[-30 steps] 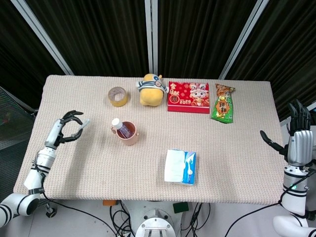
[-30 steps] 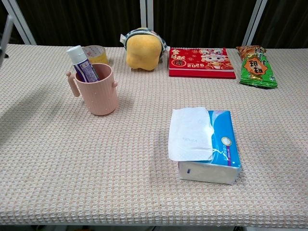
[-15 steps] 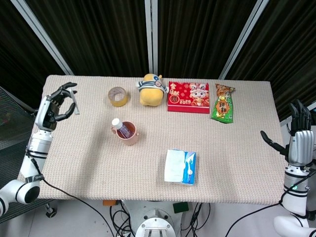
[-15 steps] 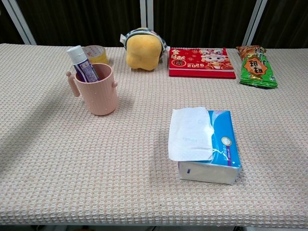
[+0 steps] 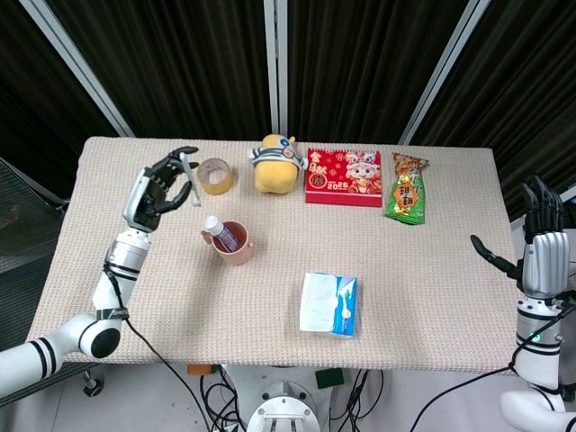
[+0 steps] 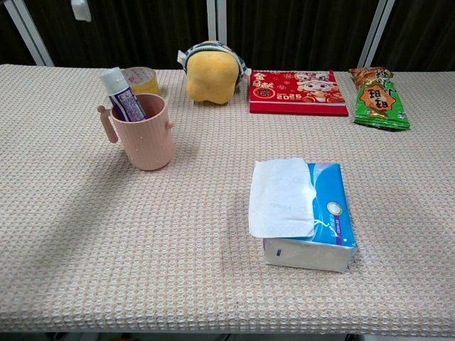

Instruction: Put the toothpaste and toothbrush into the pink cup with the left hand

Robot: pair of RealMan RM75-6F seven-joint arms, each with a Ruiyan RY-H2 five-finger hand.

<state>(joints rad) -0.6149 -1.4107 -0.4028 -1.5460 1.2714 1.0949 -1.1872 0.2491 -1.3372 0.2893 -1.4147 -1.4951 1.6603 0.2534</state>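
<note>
The pink cup [image 5: 236, 241] [image 6: 142, 131] stands left of the table's middle. The toothpaste [image 5: 216, 229] [image 6: 121, 94] leans upright inside it. My left hand [image 5: 162, 189] hovers up and to the left of the cup and grips the thin white toothbrush [image 5: 190, 180]. In the chest view only the white end of the toothbrush [image 6: 80, 8] shows, at the top left, and the hand itself is out of frame. My right hand [image 5: 540, 243] is raised beyond the table's right edge, fingers spread, holding nothing.
A tape roll [image 5: 215, 175] lies just right of my left hand. Along the back are a yellow plush toy [image 5: 274, 164], a red calendar [image 5: 344, 176] and a green snack bag [image 5: 407, 189]. A tissue pack [image 5: 328, 304] sits near the front.
My left hand has swung with the toothbrush from the table's left edge up and rightward, ending close to the tape roll and cup. The right hand has barely moved.
</note>
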